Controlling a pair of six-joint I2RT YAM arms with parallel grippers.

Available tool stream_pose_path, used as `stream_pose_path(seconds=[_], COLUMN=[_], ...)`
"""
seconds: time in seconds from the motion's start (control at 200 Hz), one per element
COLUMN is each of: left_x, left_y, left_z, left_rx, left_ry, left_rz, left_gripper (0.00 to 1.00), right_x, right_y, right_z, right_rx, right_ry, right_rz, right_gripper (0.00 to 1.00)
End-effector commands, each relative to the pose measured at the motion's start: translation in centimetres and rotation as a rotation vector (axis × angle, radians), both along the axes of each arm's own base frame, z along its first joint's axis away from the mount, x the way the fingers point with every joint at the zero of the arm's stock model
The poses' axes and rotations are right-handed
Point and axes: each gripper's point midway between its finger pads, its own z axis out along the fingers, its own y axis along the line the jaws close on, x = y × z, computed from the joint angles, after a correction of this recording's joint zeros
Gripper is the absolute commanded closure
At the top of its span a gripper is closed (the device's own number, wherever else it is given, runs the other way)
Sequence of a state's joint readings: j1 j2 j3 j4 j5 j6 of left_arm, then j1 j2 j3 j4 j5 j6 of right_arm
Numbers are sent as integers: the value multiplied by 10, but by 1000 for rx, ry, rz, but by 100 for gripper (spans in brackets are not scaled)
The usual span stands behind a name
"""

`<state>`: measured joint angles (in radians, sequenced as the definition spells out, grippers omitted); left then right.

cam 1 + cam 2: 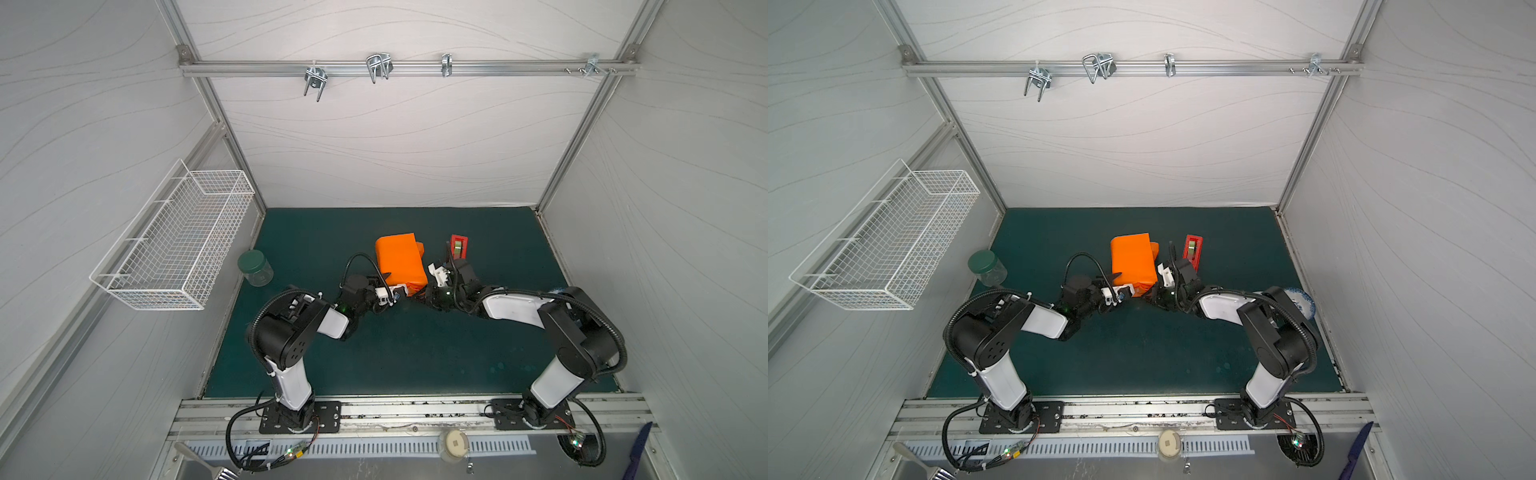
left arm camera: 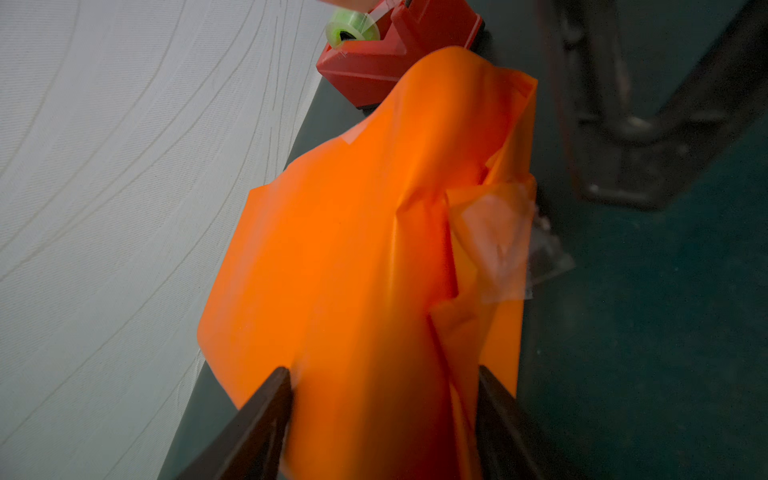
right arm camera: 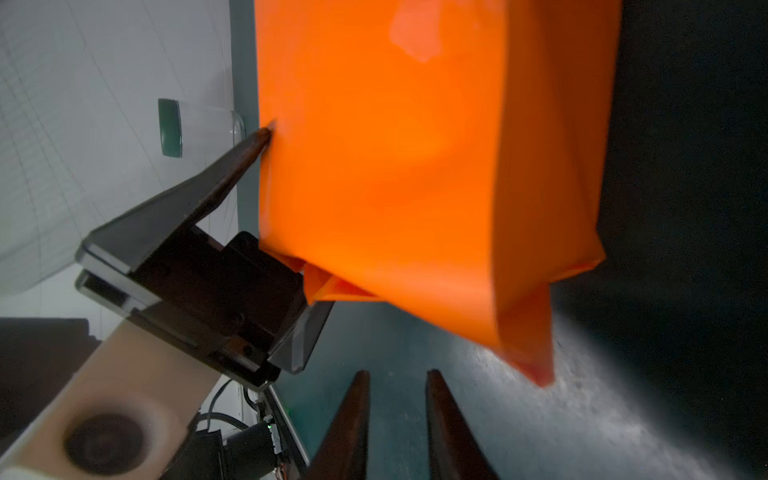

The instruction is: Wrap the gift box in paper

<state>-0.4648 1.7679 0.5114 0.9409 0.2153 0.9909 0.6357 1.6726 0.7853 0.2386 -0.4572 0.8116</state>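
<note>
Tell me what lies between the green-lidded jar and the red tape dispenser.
The orange paper wrapped round the gift box lies between them, much nearer the tape dispenser than the jar. Both top views show it.

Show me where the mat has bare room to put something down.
Crowded: around the orange paper, where left hand, right hand and tape dispenser stand close. Free: the wide mat between them and the front rail; the strip between paper and back wall.

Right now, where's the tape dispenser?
In both top views the red tape dispenser stands on the green mat, right of centre, just right of the orange paper and not touching it.
</note>
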Motion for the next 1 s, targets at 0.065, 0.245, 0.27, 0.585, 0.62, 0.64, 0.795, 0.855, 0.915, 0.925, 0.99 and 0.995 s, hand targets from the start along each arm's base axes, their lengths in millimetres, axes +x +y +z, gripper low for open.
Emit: stream_pose_path(seconds=[0.065, 0.245, 0.27, 0.585, 0.62, 0.64, 0.795, 0.855, 0.915, 0.925, 0.99, 0.995], left_x=[-12, -12, -12, -11, -12, -11, -12, -12, -12, -12, -12, -12], left_y=[14, 14, 14, 14, 14, 14, 14, 14, 14, 14, 14, 14], left_z=[-41, -41, -41, -41, -41, -41, -41, -41, -42, -41, -41, -41], left_rx=[72, 71, 71, 71, 71, 71, 71, 72, 72, 72, 71, 72], left_ry=[147, 148, 147, 147, 148, 148, 149, 148, 151, 150, 150, 150], left_rz=[37, 36, 37, 37, 36, 37, 36, 35, 35, 35, 35, 35], left_gripper=[31, 31, 31, 31, 31, 31, 31, 31, 31, 31, 31, 31], right_x=[7, 17, 18, 26, 26, 27, 28, 28, 29, 29, 29, 29], right_y=[19, 27, 28, 33, 33, 33, 34, 34, 35, 35, 36, 36], right_z=[10, 14, 14, 20, 20, 21, 24, 26, 28, 28, 30, 30], right_rx=[33, 43, 42, 51, 51, 53, 61, 64, 67, 68, 71, 70], right_ry=[-33, -41, -41, -51, -51, -52, -56, -58, -60, -62, -63, -62], right_rz=[37, 36, 35, 27, 24, 24, 24, 23, 23, 23, 25, 25], right_gripper=[83, 88, 88, 89, 89, 89, 89, 90, 89, 89, 90, 90])
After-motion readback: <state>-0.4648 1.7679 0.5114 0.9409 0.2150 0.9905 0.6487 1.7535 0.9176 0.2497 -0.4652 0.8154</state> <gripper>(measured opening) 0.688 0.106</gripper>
